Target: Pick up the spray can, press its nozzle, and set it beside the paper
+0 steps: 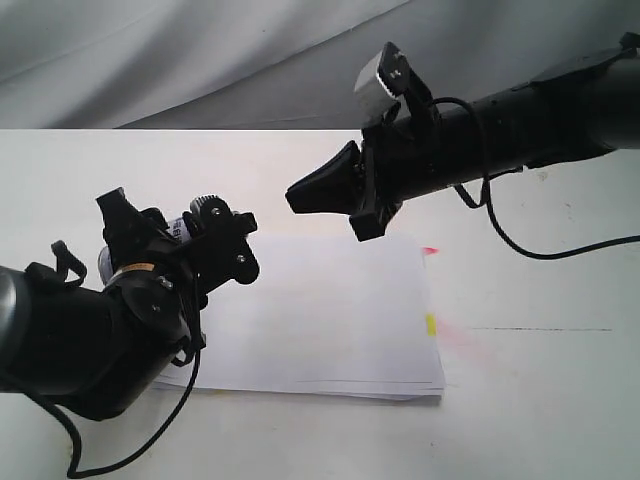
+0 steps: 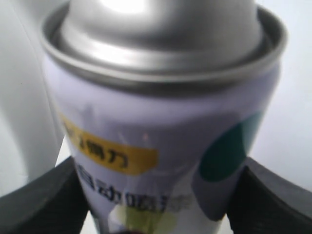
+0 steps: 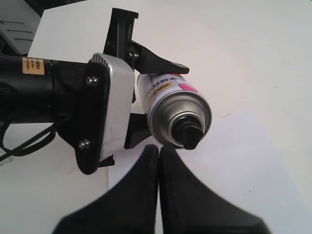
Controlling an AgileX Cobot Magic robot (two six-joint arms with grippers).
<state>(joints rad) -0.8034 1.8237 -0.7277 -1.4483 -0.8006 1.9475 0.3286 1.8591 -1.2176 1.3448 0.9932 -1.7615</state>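
My left gripper point(image 1: 190, 235) is shut on the spray can point(image 2: 161, 122), its black fingers point(image 2: 44, 200) pressed to both sides of the label. The can point(image 3: 168, 100) is held off the table, tilted, with its silver top and black nozzle point(image 3: 189, 132) pointing at my right gripper point(image 3: 159, 147). That gripper point(image 1: 293, 195) is shut with nothing in it, and its tips sit a short gap from the nozzle without touching. The white paper point(image 1: 330, 320) lies flat on the table below and between the two grippers, with red and yellow tabs on its right edge.
The white table point(image 1: 540, 400) stretches to the right of the paper, marked with a faint pink smear. A grey cloth backdrop point(image 1: 200, 60) hangs behind the table. A black cable point(image 1: 510, 240) droops from the right arm above the table.
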